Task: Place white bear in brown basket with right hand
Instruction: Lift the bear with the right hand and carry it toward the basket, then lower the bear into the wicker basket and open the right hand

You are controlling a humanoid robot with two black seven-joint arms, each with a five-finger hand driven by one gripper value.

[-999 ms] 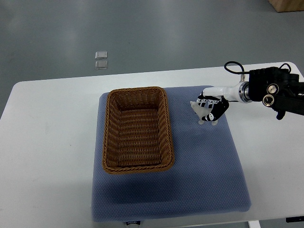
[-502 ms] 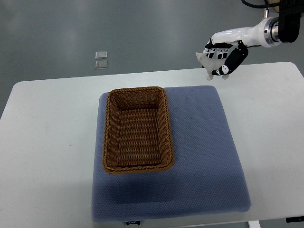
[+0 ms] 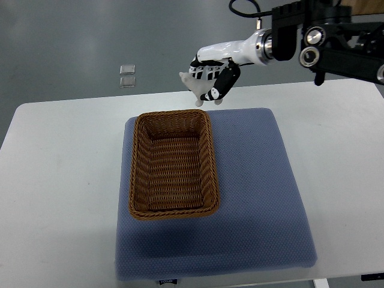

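White bear point(image 3: 191, 83) partly hidden, right hand point(image 3: 211, 75) gripping

The basket point(image 3: 173, 165) is woven brown wicker with a ribbed, rough surface. The mat point(image 3: 258, 192) beneath it is blue cloth with a fine dotted texture, matt. The table point(image 3: 66, 180) is smooth, white and matt. The right hand point(image 3: 211, 75) has glossy white and black plastic shells.

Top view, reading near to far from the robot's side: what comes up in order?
Blue mat on the white table → brown basket → right hand holding the white bear just past the basket's far rim → two small clear squares on the floor.
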